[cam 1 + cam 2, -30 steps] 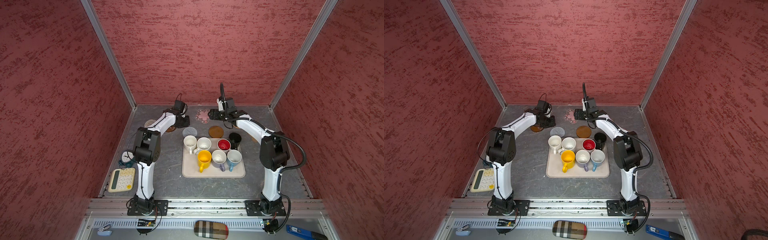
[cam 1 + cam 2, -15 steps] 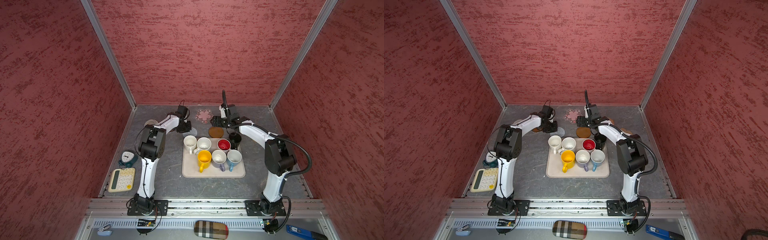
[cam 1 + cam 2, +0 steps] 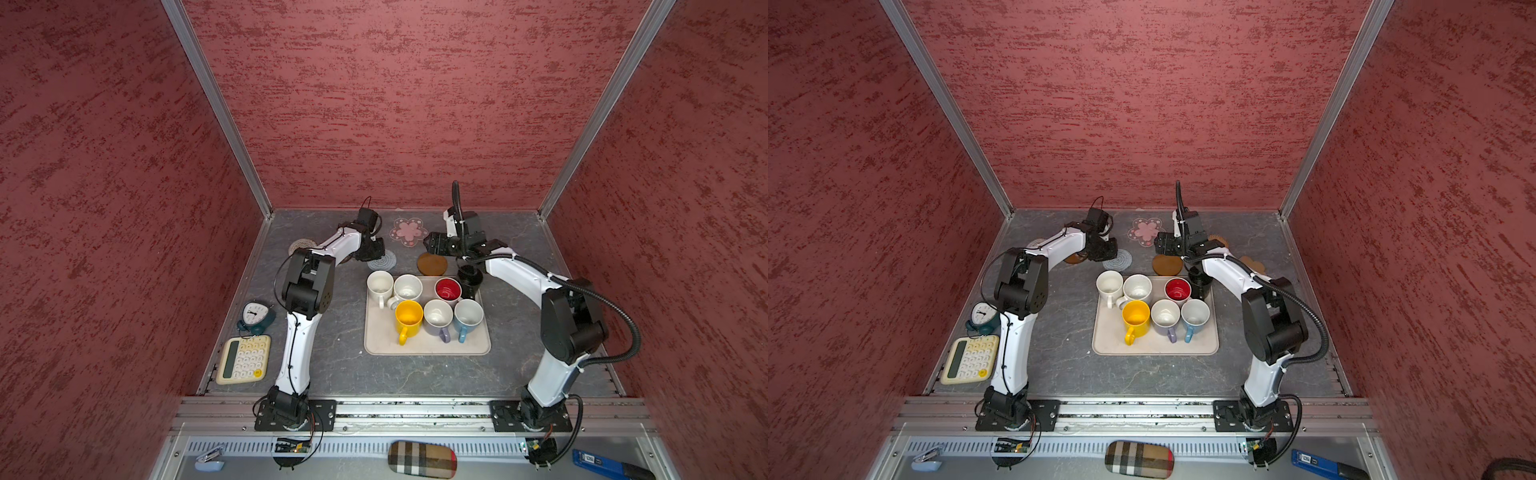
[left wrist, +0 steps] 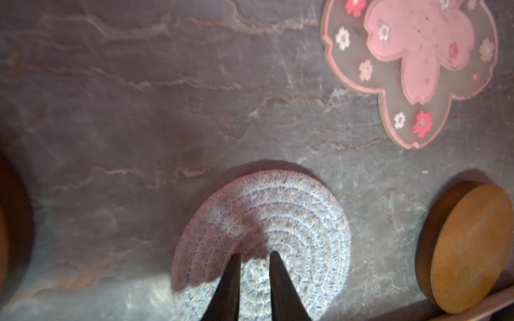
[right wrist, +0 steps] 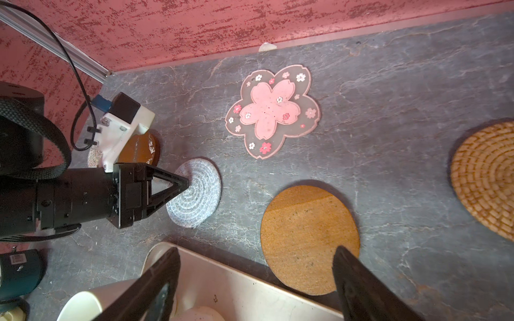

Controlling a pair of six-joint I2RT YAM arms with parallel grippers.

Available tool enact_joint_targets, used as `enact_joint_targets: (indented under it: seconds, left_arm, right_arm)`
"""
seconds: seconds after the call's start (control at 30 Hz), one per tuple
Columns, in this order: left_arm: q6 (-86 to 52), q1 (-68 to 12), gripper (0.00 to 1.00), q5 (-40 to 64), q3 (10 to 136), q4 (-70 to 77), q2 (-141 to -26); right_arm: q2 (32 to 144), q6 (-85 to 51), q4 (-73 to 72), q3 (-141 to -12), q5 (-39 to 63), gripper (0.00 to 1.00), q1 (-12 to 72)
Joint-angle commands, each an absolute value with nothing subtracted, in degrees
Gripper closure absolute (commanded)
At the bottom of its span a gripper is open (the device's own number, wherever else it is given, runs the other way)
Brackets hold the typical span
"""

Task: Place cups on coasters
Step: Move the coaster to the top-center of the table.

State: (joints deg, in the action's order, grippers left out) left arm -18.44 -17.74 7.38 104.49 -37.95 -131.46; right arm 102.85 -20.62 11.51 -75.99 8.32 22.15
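Note:
Several cups stand on the beige tray (image 3: pixel 428 349): two white (image 3: pixel 380 286), a red-lined (image 3: pixel 448 289), a black (image 3: pixel 469 277), a yellow (image 3: pixel 409 316), a lavender (image 3: pixel 437 316) and a light blue (image 3: pixel 468 314). Behind the tray lie coasters: grey woven (image 3: pixel 382 262), brown disc (image 3: pixel 432 264), pink flower (image 3: pixel 408 232). My left gripper (image 4: pixel 254 254) is shut, its tips down on the grey woven coaster (image 4: pixel 292 222). Open and holding nothing, my right gripper (image 5: pixel 255 250) hangs over the tray's back rim (image 5: pixel 250 291) and the brown disc (image 5: pixel 306 236).
More coasters lie along the back: beige woven (image 3: pixel 300 246), a second brown disc (image 3: pixel 1073 259) under the left arm, tan rattan (image 3: pixel 1219 240), lobed cork (image 3: pixel 1252 264). A clock (image 3: pixel 254 316) and a calculator (image 3: pixel 244 359) sit at the left edge.
The left gripper came down onto the grey woven coaster and closed a little more. The right gripper came from the back toward the tray, then drifted slowly right.

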Motion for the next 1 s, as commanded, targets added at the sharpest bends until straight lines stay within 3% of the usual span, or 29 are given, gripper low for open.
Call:
enact_joint_targets:
  seconds: [0.0,0.43,0.63,0.73,0.83,0.97]
  left_arm:
    - [-18.38,-15.96,0.79,3.76,105.07,-38.6,-135.27]
    - [-16.99,-13.27,0.79,3.85,116.45,-43.1,-140.77]
    - [-17.36,-13.36,0.77,4.35,115.84,-42.98,-139.9]
    - [-17.2,-13.63,0.68,4.06,115.51,-43.16,-138.75]
    - [-16.64,-13.88,0.4,3.57,115.49,-43.23,-136.85]
    - [-15.69,-14.23,0.27,2.56,115.68,-43.64,-133.62]
  right_arm:
    - [101.06,-20.64,9.48,-75.67,7.75,0.13,22.58]
    - [103.2,-19.86,10.01,-77.24,8.61,0.12,22.5]
    - [104.84,-19.51,10.6,-79.67,9.04,0.12,22.5]
    - [106.2,-18.93,11.6,-81.68,9.21,0.09,22.46]
    - [108.53,-17.83,13.71,-85.15,9.4,0.06,22.3]
    - [112.94,-16.75,17.48,-91.17,9.12,0.05,21.08]
